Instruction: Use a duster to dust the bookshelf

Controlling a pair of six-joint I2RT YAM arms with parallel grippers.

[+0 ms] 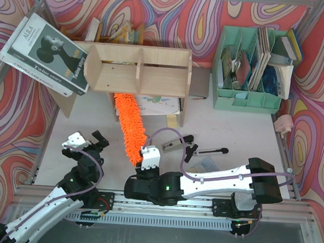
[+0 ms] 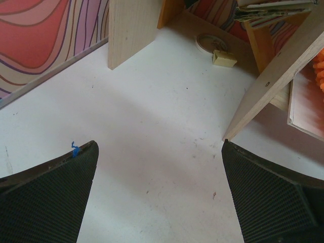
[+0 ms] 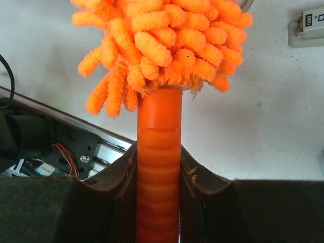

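Orange duster (image 1: 128,127); pale wood bookshelf (image 1: 138,70).

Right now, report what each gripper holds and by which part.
The right gripper is shut on the duster by its orange handle, just below the fluffy head. The left gripper holds nothing.

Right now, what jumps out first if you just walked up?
The fluffy bright orange duster in the middle of the table, its handle pinched in the right tool, its head reaching to the wooden bookshelf. Then the swirly red-and-purple walls all around and the mint-green file organizer at back right.
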